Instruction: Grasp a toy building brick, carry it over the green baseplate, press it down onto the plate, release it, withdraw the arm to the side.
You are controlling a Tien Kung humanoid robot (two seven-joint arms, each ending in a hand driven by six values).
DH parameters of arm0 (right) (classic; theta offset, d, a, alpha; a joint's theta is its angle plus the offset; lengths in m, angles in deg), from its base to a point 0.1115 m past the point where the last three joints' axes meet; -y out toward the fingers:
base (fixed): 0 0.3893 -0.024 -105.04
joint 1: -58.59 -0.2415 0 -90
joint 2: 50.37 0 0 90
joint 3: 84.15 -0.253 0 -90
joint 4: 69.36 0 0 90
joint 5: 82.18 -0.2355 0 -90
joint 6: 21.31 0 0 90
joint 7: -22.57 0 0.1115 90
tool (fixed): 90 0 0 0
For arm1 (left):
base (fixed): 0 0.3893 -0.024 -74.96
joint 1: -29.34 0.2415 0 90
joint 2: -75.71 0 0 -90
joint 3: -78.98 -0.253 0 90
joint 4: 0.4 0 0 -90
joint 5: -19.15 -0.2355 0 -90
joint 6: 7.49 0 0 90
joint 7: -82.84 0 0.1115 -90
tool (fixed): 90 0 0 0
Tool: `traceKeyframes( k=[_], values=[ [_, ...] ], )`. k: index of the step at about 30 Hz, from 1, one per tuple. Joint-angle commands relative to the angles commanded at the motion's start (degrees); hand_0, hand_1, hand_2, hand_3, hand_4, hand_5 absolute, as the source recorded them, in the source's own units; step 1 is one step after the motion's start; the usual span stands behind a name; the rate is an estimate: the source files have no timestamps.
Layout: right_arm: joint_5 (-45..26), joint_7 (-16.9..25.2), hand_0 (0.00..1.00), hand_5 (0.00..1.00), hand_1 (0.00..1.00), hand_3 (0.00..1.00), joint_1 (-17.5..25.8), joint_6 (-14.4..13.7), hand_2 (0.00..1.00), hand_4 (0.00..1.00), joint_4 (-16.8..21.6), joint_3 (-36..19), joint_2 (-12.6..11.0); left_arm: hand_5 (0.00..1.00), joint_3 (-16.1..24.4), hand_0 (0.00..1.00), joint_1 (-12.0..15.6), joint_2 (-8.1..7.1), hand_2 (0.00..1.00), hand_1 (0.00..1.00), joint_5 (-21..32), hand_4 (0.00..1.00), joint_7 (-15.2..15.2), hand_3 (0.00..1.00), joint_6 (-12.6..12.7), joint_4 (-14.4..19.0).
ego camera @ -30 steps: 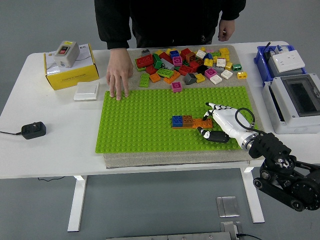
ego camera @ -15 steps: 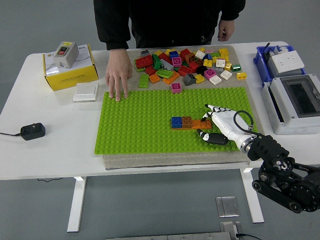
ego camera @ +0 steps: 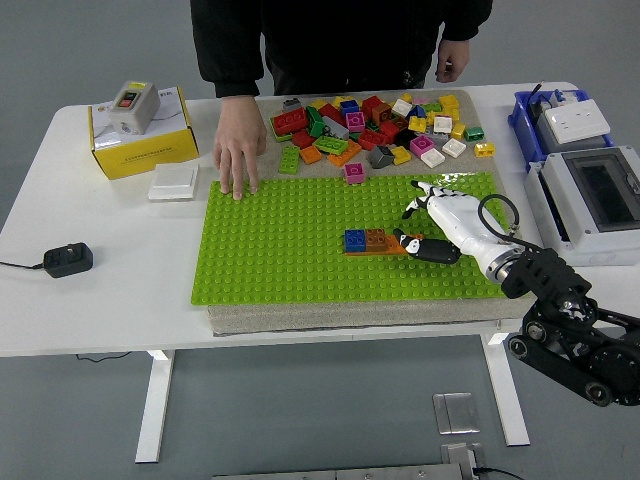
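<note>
Fingers: the right hand (ego camera: 440, 222) has its white fingers (ego camera: 425, 195) spread and lifted, holding nothing; only the dark thumb lies low, its tip touching or just beside the orange brick (ego camera: 402, 247).
Task's thing: the orange brick sits studded onto the green baseplate (ego camera: 270, 255), right of its middle, last in a row with a brown brick (ego camera: 376, 239) and a blue brick (ego camera: 354, 240).
Why so: by my reading the brick is pressed home and released, and the open hand is clear to pull away to the right.
Baseplate: a flat bright-green sheet, evenly studded, lying on a grey pad (ego camera: 350, 318) that likely cushions the pressing.
Person's hand: a hand (ego camera: 238, 150) lies flat at the baseplate's far left corner, fingertips on its edge, apparently steadying it.
Brick pile: loose glossy plastic bricks (ego camera: 375, 130), blocky and many-coloured, lie just beyond the baseplate's far edge.
Left arm: not seen.
</note>
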Motion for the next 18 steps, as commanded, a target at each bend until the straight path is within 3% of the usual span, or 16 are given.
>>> traceKeyframes(
  k=[7, 18],
  values=[
    [-3.22, 1.17, 0.835, 0.710, 0.944, 0.646, 2.67, -0.72, 0.988, 0.613, 3.37, -7.70, -1.58, 0.641, 1.43, 0.635, 0.24, 0.03, 0.564, 0.605, -1.26, 0.464, -0.01, 0.715, -0.06, 0.00],
    [-10.35, 6.02, 0.833, 0.709, 0.942, 0.654, 12.51, -2.47, 0.981, 0.611, 4.91, -23.98, -1.76, 0.640, 5.65, 0.635, 1.14, 0.78, 0.564, 0.605, -4.96, 0.463, 0.26, 0.715, -0.23, 0.00]
  ],
)
